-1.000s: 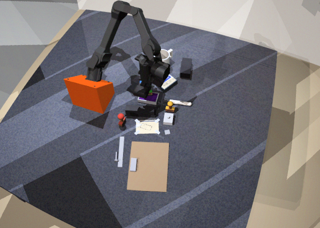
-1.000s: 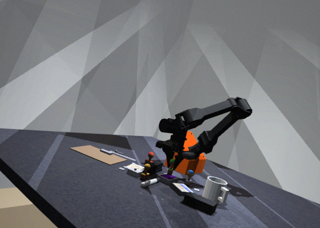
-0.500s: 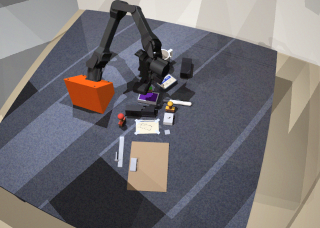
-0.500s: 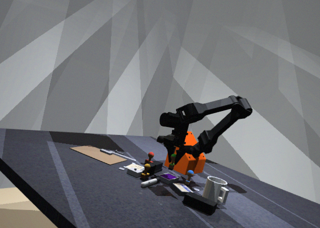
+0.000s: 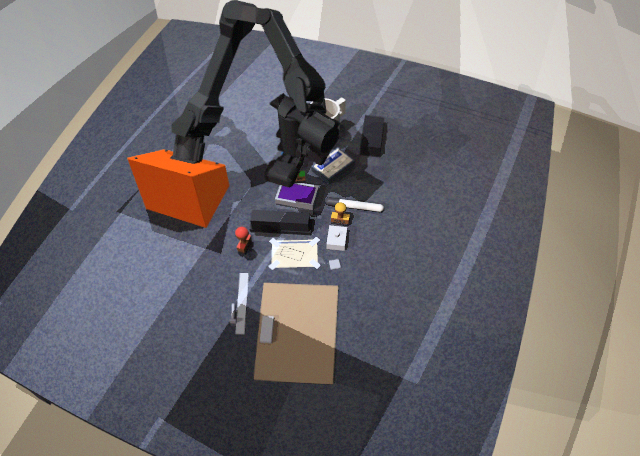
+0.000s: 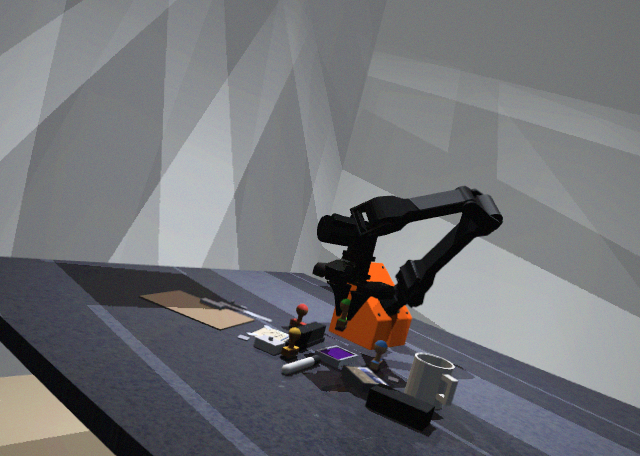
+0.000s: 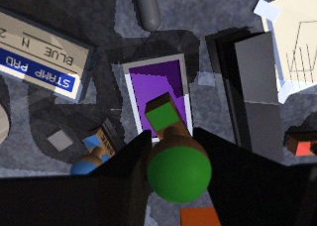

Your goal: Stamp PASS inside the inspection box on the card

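Stamp [image 5: 301,174] [image 6: 344,304] [image 7: 179,173] with green knob: pinching it between the fingers of the claw [image 5: 298,177] [image 6: 342,314] [image 7: 171,135], holding it knob-up above the table [image 5: 454,182] [image 6: 217,384] [image 7: 218,3], hovering near the purple pad [image 5: 296,194] [image 6: 336,353] [image 7: 156,89].

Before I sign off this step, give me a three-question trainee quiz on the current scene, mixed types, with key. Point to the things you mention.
1. True or false: the green-knobbed stamp [image 5: 301,174] [image 6: 343,314] [image 7: 179,173] is held in the fingers.

2. Multiple choice: what colour is the open ink pad [image 5: 296,193] [image 6: 337,353] [image 7: 154,89]?
A) red
B) purple
C) yellow

3. Fill in: the card [image 5: 308,257] [image 6: 266,331] [image 7: 297,33] is fixed down with pieces of ____ at its corners.

Key: 1 true; 2 B; 3 tape
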You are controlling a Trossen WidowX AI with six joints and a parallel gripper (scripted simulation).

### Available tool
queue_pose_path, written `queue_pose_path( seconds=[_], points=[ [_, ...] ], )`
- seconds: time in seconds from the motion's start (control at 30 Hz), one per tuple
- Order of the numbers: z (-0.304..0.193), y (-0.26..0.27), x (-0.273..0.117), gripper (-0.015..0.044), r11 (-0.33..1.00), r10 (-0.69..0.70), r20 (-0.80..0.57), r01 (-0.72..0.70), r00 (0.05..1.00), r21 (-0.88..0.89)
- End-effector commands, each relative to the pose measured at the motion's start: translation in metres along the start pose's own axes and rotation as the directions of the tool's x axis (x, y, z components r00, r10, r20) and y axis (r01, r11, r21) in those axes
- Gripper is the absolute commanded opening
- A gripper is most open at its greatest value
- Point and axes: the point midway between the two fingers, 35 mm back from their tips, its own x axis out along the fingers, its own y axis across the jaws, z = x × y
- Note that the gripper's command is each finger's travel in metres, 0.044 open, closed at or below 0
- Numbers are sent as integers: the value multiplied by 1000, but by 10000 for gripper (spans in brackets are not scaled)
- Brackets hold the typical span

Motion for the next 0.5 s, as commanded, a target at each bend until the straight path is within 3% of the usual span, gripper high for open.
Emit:
queue_pose_path(
  seconds=[0.0, 0.47],
  points=[
    [9, -15, -4, 0, 999, -7, 4, 7, 1000, 48],
    [35, -78, -8, 0, 972, -13, 8, 11, 1000, 235]
  ],
)
